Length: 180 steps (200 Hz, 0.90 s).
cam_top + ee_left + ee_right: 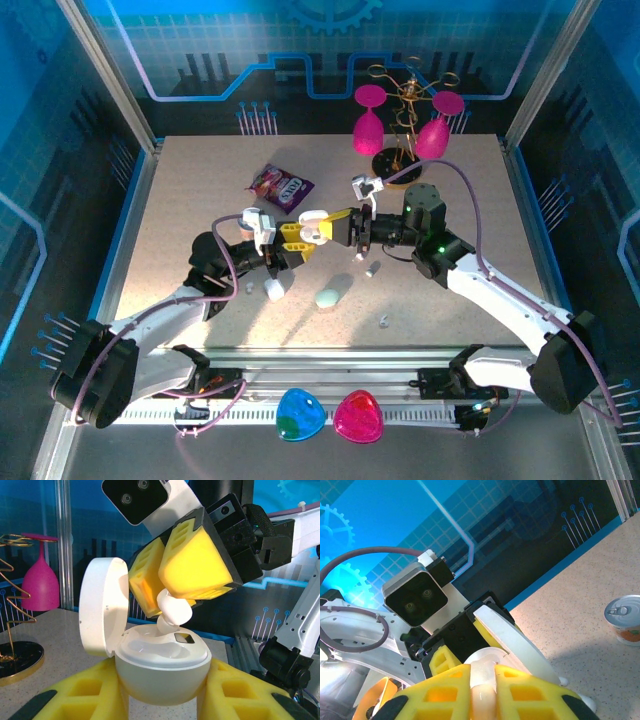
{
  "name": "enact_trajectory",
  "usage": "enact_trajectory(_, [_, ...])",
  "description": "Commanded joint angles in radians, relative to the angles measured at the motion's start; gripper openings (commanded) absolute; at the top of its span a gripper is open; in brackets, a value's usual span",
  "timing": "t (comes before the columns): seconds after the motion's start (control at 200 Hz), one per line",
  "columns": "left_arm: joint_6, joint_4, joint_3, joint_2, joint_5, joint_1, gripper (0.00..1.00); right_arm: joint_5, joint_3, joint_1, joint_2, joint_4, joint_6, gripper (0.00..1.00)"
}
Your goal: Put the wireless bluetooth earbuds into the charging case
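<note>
The left hand (162, 700) was clamped on the round body of a white charging case (160, 667). Its two yellow fingers pressed on opposite sides of the case and held it up off the bench (180, 220). The case's lid (102, 607) stood swung open, upright at the left of the body in the left wrist view.

Just above the case's open top, the right hand (167, 600) was closed on a white earbud (174, 611), which was pinched between its yellow pads. The earbud's stem pointed down into the case, with its tip at one of the hollows. I could not tell whether it was fully seated.

On the bench, nearer the arm bases than the held case, lay a mint case (328, 297) and a white lump (272, 290). Two tiny pale pieces (372, 268) lay near them, too small to identify. A purple packet (280, 187) lay just beyond the held case. Well beyond it, to the right, pink glasses (369, 125) hung upside down on a gold rack (405, 105).
</note>
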Motion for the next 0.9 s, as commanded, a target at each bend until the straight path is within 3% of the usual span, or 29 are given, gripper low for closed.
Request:
enact_trajectory(0.0, [0.009, 0.033, 0.031, -0.008, -0.013, -0.007, 0.23, 0.023, 0.006, 0.011, 0.0, -0.009, -0.015, 0.21])
enact_trajectory(0.34, [0.013, 0.032, 0.028, -0.005, -0.011, -0.007, 0.23, 0.043, 0.039, 0.011, 0.005, -0.063, -0.027, 0.27])
enact_trajectory(0.465, [0.014, 0.033, 0.026, 0.001, -0.01, -0.007, 0.23, 0.04, 0.045, 0.011, 0.004, -0.055, -0.021, 0.34])
enact_trajectory(0.67, [0.015, 0.039, 0.021, 0.006, -0.015, -0.006, 0.23, 0.047, 0.052, 0.01, -0.008, -0.059, -0.022, 0.55])
enact_trajectory(0.895, [0.019, 0.039, 0.02, 0.006, -0.018, -0.006, 0.23, 0.085, 0.048, 0.011, -0.037, -0.102, -0.049, 0.63])
